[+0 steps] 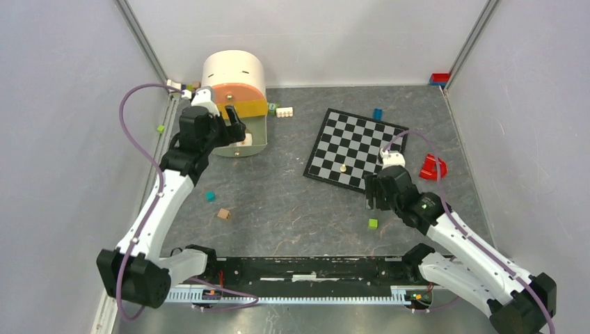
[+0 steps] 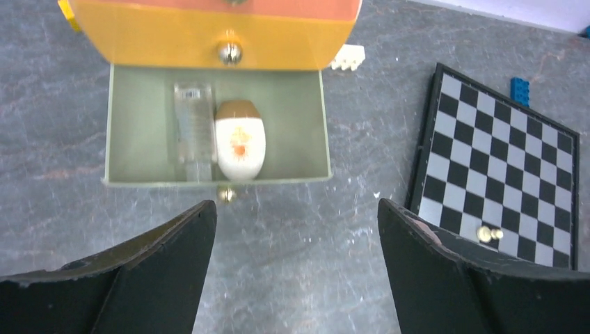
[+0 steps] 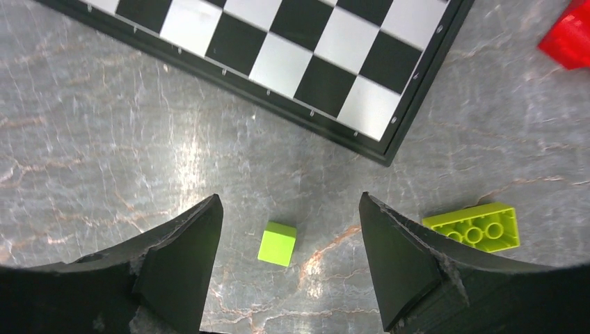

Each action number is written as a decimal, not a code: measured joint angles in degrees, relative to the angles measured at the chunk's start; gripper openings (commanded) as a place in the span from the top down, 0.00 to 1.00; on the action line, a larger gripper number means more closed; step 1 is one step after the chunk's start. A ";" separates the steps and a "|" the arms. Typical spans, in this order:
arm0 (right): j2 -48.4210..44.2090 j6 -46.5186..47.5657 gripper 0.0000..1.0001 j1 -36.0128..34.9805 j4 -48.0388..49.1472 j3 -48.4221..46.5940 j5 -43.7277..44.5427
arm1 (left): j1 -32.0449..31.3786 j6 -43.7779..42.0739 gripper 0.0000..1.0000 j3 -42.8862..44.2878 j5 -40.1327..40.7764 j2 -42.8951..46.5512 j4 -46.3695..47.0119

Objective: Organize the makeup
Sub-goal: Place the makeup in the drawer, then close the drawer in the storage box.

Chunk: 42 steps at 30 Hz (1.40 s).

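STEP stowing, seemingly near done; next: push the open drawer [image 2: 139,132] shut squarely | right hand [image 3: 290,203] wide open, empty, over lime cube [image 3: 277,243] on counter [image 3: 104,139] | left hand [image 2: 296,209] wide open, empty, above drawer front | white-orange sachet [image 2: 238,147] just beside clear tube [image 2: 193,129], inside drawer

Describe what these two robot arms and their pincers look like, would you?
Both the left arm and the right arm have smooth white shells with chunky black joints and bases. A thin purple cable loops along each. The left gripper and right gripper each end in two broad, matte black, wedge-shaped fingers, scuffed at the edges.
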<state>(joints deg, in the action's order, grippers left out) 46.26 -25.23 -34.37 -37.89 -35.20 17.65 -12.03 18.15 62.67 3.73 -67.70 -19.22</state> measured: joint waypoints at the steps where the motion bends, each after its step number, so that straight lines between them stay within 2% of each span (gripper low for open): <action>1: 0.81 0.00 0.21 0.00 -0.20 -1.18 0.87 | -0.02 0.22 0.07 -1.20 -0.35 2.05 -0.94; 6: 3.61 0.00 0.18 1.66 -2.16 -6.73 5.31 | -0.04 1.49 0.06 -6.73 -1.77 9.49 -5.40; 13: 5.60 0.63 0.16 8.92 -7.39 -14.64 9.53 | -0.07 2.23 0.06 -14.29 -3.89 14.75 -9.35; 18: 5.14 0.66 0.14 15.39 -10.27 -16.06 9.79 | -0.11 2.21 0.06 -17.57 -3.65 17.68 -11.65; 26: 4.44 1.33 0.13 32.24 -10.69 -14.40 1.62 | -1.11 2.21 0.05 -17.77 -1.88 19.58 -12.04; 29: 5.18 1.33 0.13 36.26 -9.77 -12.09 -2.45 | -1.70 2.21 0.05 -17.77 -1.14 19.63 -12.04; 34: 6.36 1.22 0.12 38.82 -8.66 -8.63 -6.08 | -2.01 2.21 0.04 -17.77 -0.07 19.76 -12.33; 42: 3.65 1.64 0.12 39.10 -5.38 -6.43 -10.29 | -2.25 2.23 0.01 -17.75 2.21 19.63 -13.75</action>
<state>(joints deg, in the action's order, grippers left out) 49.91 -23.59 4.73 -43.27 -41.63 7.35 -14.28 20.38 44.93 5.93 -48.07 -32.97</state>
